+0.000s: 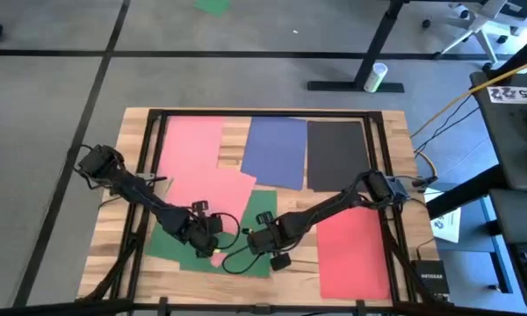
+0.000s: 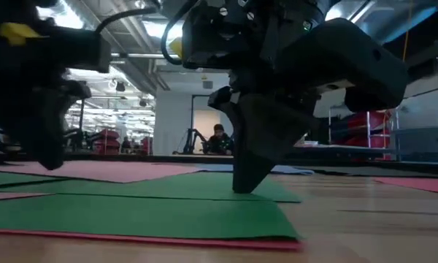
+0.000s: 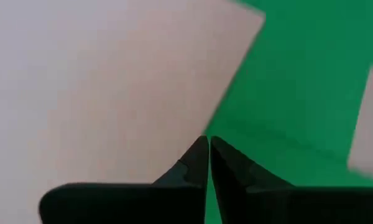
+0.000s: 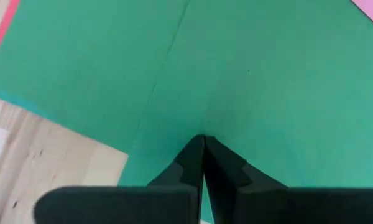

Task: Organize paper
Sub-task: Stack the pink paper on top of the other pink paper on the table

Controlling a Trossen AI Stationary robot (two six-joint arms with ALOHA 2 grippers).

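Paper sheets lie flat on the wooden table: two pink (image 1: 193, 140) (image 1: 212, 187), a blue (image 1: 275, 151), a black (image 1: 335, 155), a red (image 1: 351, 254), and overlapping green ones (image 1: 256, 209) near the front middle. My left gripper (image 1: 209, 235) (image 3: 207, 142) is shut, its tips at the edge where a pink sheet (image 3: 112, 81) lies on green (image 3: 298, 81). Just to its right, my right gripper (image 1: 256, 239) (image 4: 203, 139) is shut, with its tips down on a green sheet (image 4: 267, 81) next to that sheet's edge over another green sheet (image 4: 93, 68). My left gripper points down with shut fingers at the pink sheet's edge (image 3: 202, 134) where it overlaps the green; whether the tips touch the paper I cannot tell. My right gripper presses its shut fingertips (image 2: 244, 188) down on the upper green sheet (image 4: 217, 124), close to its edge. It comes from above, slanting. The sheet lies flat on the table.
A black frame (image 1: 382, 149) runs round the table top. Cables loop (image 1: 237, 260) on the green paper between the grippers. Bare wood (image 1: 123, 211) shows along the left edge, and a small printed sheet (image 1: 448, 224) lies off the right side. A person sits far off in the room (image 2: 219, 139).
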